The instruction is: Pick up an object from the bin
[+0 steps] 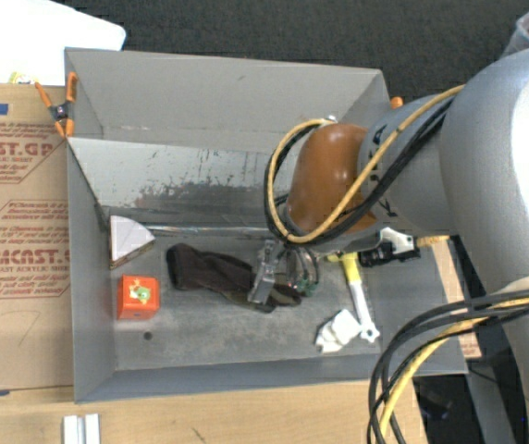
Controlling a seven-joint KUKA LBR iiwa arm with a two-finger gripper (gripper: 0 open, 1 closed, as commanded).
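Observation:
My gripper (266, 289) hangs low in the middle of the bin, its metal fingers down at the right end of a dark brown cloth-like thing (204, 271) that lies flat on the floor. The fingertips touch or press into that dark thing; whether they are closed on it is hidden. Just right of the gripper lies a white brush-like tool with a yellow top (355, 305), pointing toward the front right corner.
An orange cube (138, 297) sits at the front left. A pale wedge-shaped piece (129, 239) leans against the left wall. The arm's orange cover and yellow cables hang over the bin's right half.

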